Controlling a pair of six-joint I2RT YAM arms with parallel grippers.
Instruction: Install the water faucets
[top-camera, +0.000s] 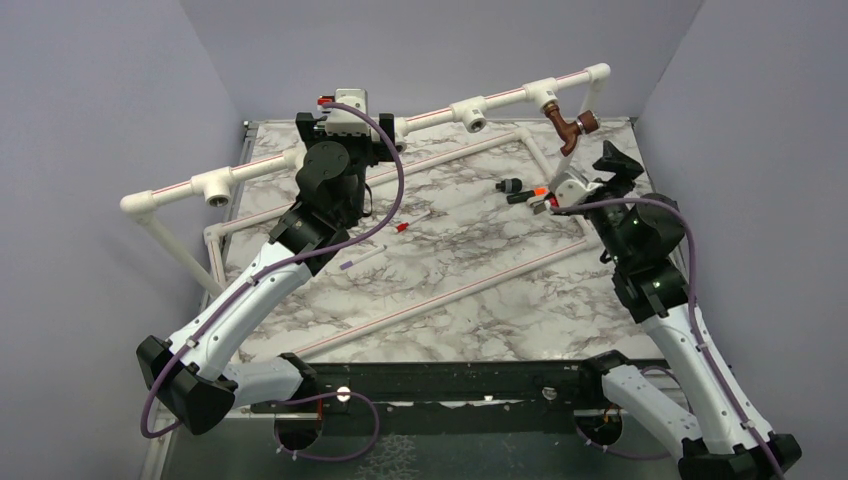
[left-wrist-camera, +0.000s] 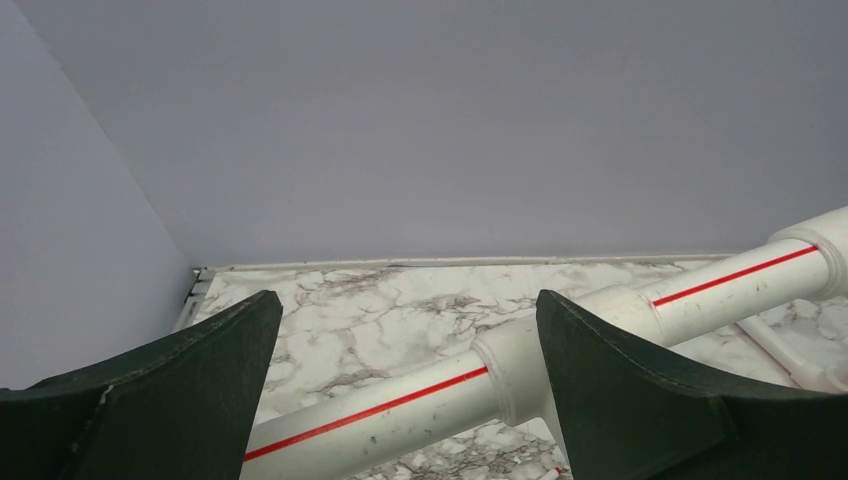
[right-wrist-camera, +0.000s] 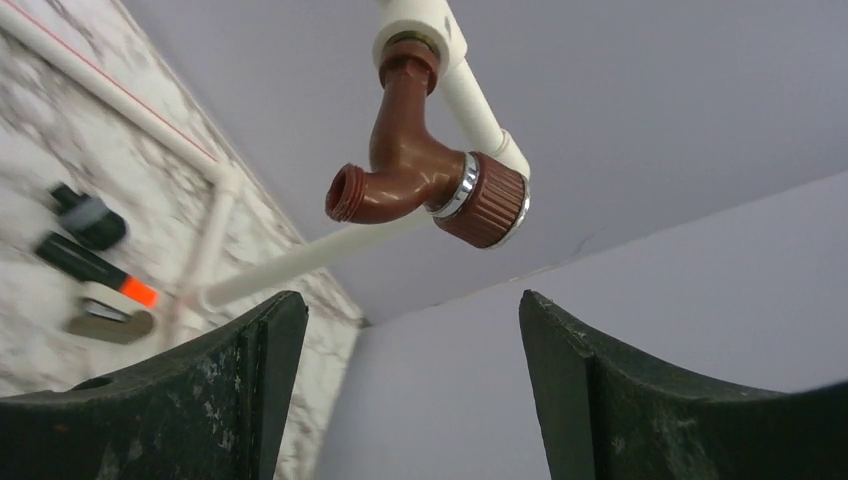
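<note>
Faucet (top-camera: 570, 128) of reddish-brown metal hangs from the white tee fitting (top-camera: 545, 95) at the right end of the raised pipe frame (top-camera: 430, 118), spout bent toward the table (top-camera: 450, 270) and ribbed knob with silvery ring to one side. The right gripper (right-wrist-camera: 410, 310) sits just below it, jaws spread and holding nothing, apart from the faucet. The left gripper (left-wrist-camera: 410, 310) is spread wide in front of the red-striped pipe further left, not clamping it. How fully the faucet is threaded in cannot be told. Judged risks: closing on the knob instead of the body would probably turn the valve, not the thread; with the frame unclamped, an upward or sideways push could flex or shift the pipe and cross the thread. Small dark items (top-camera: 520, 190), one orange-tipped, lie near the right arm; a low sweep could knock them.
</note>
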